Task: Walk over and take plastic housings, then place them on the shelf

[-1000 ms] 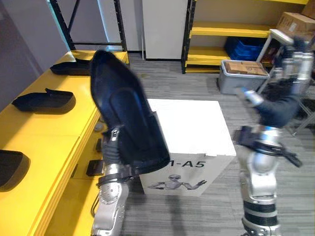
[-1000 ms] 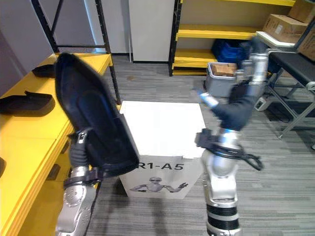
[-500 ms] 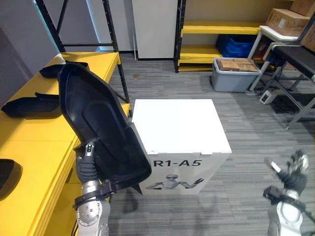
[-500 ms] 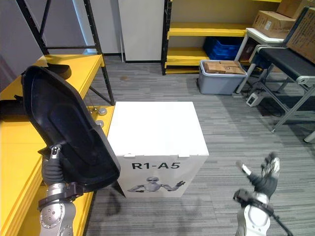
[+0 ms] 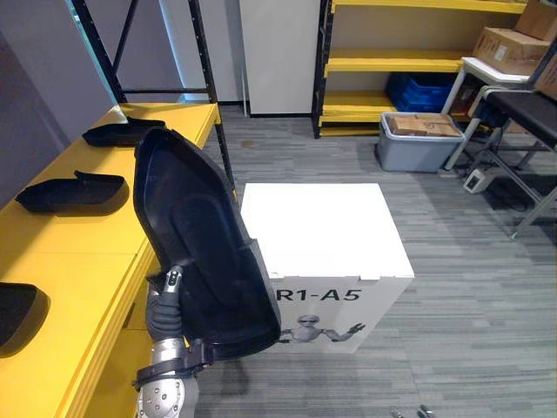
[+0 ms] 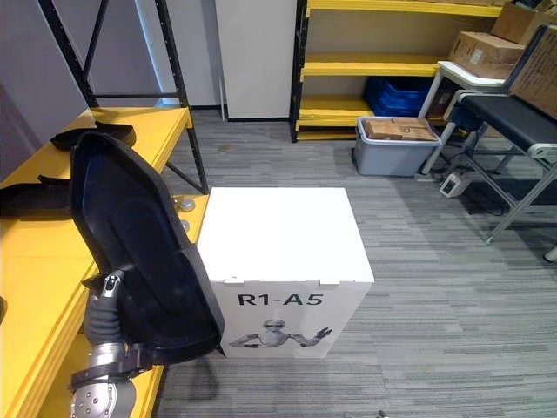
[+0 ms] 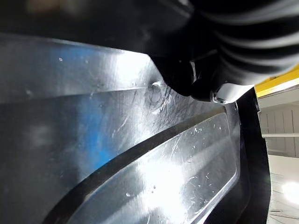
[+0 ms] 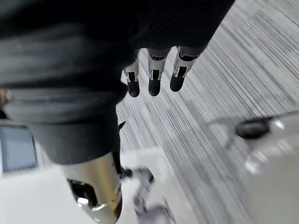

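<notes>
Held housing: large black plastic housing (image 5: 204,248), upright and leaning, clear of the yellow shelf (image 5: 78,252), beside the white cardboard box (image 5: 322,226).
Left hand (image 5: 165,303): clamped on that housing's lower part, thumb on the hollow face (fingers behind it are hidden).
Right hand (image 8: 154,79): fingers straight and slack above the grey carpet floor (image 8: 210,93), holding nothing.
Shelf: other black housings (image 5: 74,190) lie flat on it.

Down at seven o'clock, the left hand (image 5: 164,306) wears a dark grey ribbed cover, with a black clamp band below it and a rounded silver-grey forearm. The right hand (image 8: 153,77) has the same ribbed cover and silver fingers with glossy dark tips.
</notes>
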